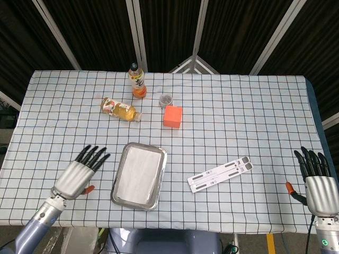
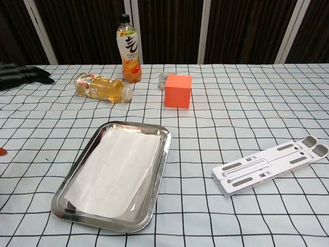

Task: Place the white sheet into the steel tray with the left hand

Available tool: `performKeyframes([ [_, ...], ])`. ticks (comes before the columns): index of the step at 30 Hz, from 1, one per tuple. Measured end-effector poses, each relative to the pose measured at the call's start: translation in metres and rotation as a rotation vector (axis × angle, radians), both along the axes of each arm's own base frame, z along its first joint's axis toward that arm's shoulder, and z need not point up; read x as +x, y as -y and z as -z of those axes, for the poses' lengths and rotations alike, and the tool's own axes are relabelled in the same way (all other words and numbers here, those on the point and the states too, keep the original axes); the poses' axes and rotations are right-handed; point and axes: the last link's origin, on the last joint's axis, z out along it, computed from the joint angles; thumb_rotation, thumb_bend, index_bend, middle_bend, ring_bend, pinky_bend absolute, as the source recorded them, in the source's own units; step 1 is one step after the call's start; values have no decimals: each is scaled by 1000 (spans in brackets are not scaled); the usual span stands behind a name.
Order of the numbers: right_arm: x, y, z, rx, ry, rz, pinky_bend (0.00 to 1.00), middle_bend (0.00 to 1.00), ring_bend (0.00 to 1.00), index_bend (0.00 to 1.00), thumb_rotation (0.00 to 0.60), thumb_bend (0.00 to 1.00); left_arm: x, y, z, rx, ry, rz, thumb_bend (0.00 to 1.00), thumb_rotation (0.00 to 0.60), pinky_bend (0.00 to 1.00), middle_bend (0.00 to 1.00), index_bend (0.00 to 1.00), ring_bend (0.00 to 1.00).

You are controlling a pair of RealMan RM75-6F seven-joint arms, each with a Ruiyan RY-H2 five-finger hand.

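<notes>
Dark slatted panels with pale metal struts close off the space behind a table [image 1: 254, 121] draped in white cloth with a black grid.

On the near side of it, left of centre, lies the steel tray [image 1: 119, 194], a rounded rectangle with a raised shiny rim. Flat inside it, covering most of the floor, rests the white sheet [image 2: 115, 170], its edges just short of the tray walls; nothing touches it.

To the right of the tray, well apart, a white slotted folding stand [image 2: 270, 164] lies flat and angled across the grid.

At the left front, beside the tray but clear of it, the left hand [image 1: 80, 173] hovers with dark fingers [image 1: 90, 156] spread apart and straight, holding nothing; the chest view catches only its fingertips at the left edge. The right hand [image 1: 317, 182] stands at the right front corner over the cloth edge, fingers level and slightly apart, also empty.

Farther back, an upright drink bottle [image 2: 130, 50] with an orange label stands near the far side; just in front and left of it a second bottle [image 2: 101, 88] of amber liquid lies on its side. An orange cube [image 2: 178, 91] sits near centre, and close behind it a small clear round container [image 1: 166, 99].
</notes>
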Motion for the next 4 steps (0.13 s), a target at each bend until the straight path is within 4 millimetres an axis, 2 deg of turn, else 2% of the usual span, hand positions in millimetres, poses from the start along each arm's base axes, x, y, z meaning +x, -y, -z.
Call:
performKeyframes([
  [4, 1, 0, 1, -1, -9, -6, 0, 0, 0, 0, 600, 329, -25, 18, -27, 146, 71, -73, 42, 600, 0, 0, 0, 0],
])
